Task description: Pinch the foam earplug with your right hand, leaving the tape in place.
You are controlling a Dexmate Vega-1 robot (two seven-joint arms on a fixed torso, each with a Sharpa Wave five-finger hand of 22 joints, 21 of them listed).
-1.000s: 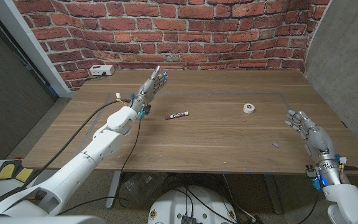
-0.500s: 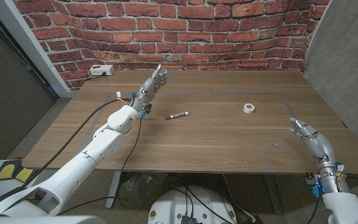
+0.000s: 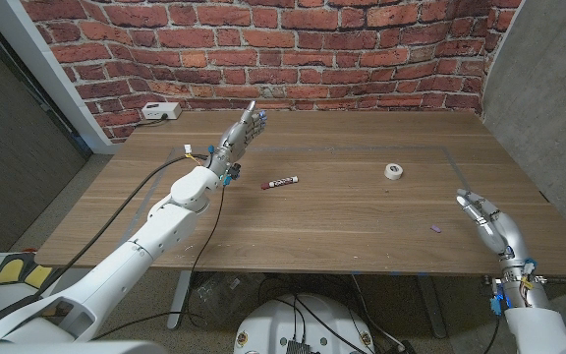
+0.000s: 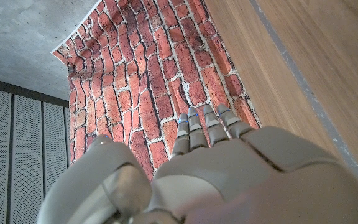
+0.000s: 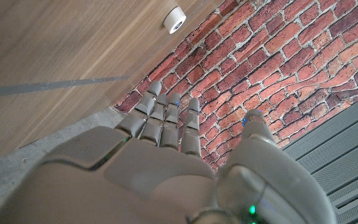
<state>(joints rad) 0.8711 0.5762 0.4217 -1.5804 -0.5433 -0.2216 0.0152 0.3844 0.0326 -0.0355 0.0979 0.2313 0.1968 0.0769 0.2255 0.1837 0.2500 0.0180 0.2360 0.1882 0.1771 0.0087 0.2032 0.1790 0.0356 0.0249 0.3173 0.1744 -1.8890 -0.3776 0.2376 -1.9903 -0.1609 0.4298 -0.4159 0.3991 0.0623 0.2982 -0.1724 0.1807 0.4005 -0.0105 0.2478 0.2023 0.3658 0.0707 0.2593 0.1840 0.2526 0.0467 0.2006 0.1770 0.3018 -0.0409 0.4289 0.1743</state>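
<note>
A: Earplug [image 3: 436, 230] pinched yet?
B: No. It lies near the table's [image 3: 342, 231] front right edge; right hand [image 3: 489, 224] beside it, fingers spread, empty. Tape [image 3: 392, 172] untouched. Left hand [image 3: 244, 131] released, idle.

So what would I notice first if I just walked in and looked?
Probably the big red brick wall behind the wooden table. Then the two robot hands: the left hand raised near the far left, the right hand open at the right edge, close to a tiny earplug. A small tape roll sits farther back.
</note>
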